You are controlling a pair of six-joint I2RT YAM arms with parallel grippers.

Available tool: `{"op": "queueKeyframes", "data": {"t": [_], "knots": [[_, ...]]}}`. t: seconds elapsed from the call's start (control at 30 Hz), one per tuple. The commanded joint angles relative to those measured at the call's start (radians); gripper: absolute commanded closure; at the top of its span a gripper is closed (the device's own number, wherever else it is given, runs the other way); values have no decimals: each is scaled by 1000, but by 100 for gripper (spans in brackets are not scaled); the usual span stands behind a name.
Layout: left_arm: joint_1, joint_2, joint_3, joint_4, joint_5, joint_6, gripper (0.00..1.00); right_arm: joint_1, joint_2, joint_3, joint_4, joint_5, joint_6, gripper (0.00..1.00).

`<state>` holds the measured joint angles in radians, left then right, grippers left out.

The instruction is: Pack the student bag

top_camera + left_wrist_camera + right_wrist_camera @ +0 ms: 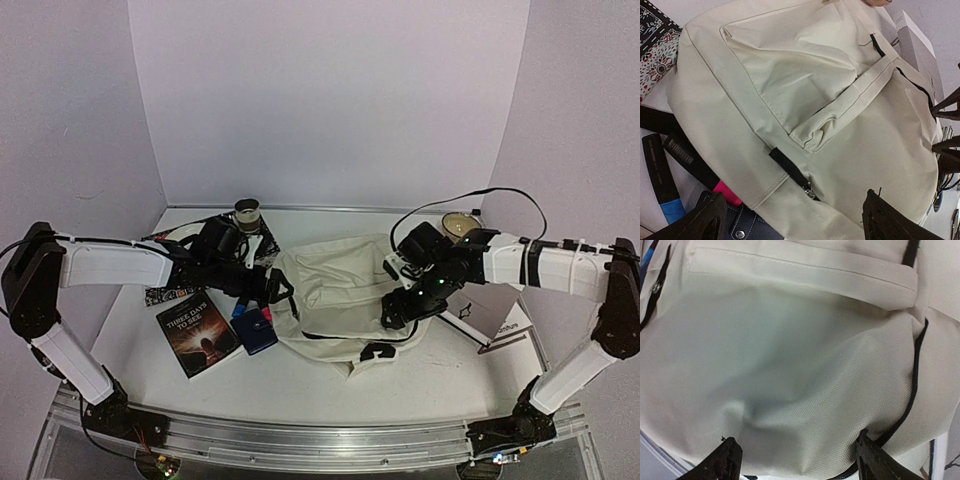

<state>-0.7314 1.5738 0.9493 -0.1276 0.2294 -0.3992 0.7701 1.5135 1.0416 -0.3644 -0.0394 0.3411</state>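
white table (330,390), walled on three sides. the student bag (335,285) lies flat mid-table between the two arms, cream fabric, front pocket side up, black zipper lines, a black buckle at its near edge. in the left wrist view the student bag (815,100) fills most of the frame, with a black zipper pull on its side seam. in the right wrist view the student bag (790,365) fills nearly the whole frame, and a zipper curves down the right side.

left gripper (262,290) is at the bag's left edge; left gripper (795,220) has its jaws spread wide, nothing between them, bag fabric below. right gripper (400,305) is over the bag's right side; right gripper (800,460) also has its jaws released and wide apart, above the cloth, gripping nothing.

grey box (487,310) just right of the bag. book (198,335) on the left, cover up. patterned cloth (655,50) at the bag's left edge. navy pouch (256,330) beside the book, near the bag. round tin (458,225) at the back right. small cup (247,213) at the back left. black marker with blue end (660,175) lying beside the pouch.
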Motion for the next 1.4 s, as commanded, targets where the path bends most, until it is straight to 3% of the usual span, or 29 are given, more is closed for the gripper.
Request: {"op": "queueKeyframes", "data": {"t": [0.0, 0.2, 0.47, 0.93, 1.23, 1.37], "knots": [[-13, 0, 53, 52, -29, 20, 5, 1, -66, 20, -3, 31, 23, 18], [-24, 0, 49, 68, -47, 52, 5, -170, -95, 41, 18, -3, -38, 16], [-54, 12, 51, 103, -47, 76, 5, -343, 74, 99, 114, -129, -77, 15], [-79, 22, 49, 158, -63, 76, 5, -473, 349, 176, 224, -259, -84, 17], [-84, 28, 64, 173, -75, 75, 5, -477, 449, 205, 245, -352, -94, 24], [-87, 39, 73, 180, -72, 71, 5, -479, 468, 210, 245, -382, -115, 40]]}}
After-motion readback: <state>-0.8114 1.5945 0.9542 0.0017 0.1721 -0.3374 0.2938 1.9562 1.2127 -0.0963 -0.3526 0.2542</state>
